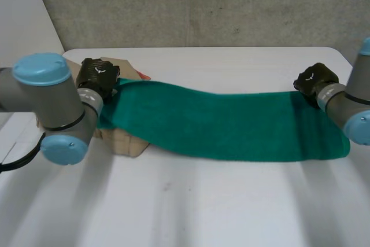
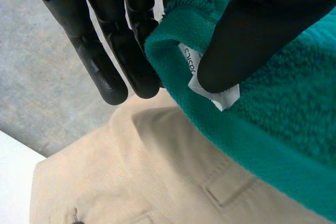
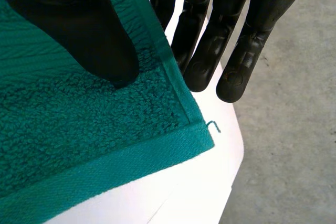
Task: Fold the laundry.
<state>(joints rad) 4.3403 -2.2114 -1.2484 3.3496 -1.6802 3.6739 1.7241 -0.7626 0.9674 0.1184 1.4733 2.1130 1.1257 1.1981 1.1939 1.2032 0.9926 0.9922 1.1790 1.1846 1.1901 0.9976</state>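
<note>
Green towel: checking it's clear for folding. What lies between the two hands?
In the head view, the green towel itself spans from the left hand to the right hand, each pinching a corner; its left end passes over a beige garment.

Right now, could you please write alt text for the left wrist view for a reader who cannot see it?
The left hand pinches the hemmed edge of a green towel between thumb and fingers, the thumb pressing on a white label. Beneath the towel lies a beige garment with a stitched pocket.
</note>
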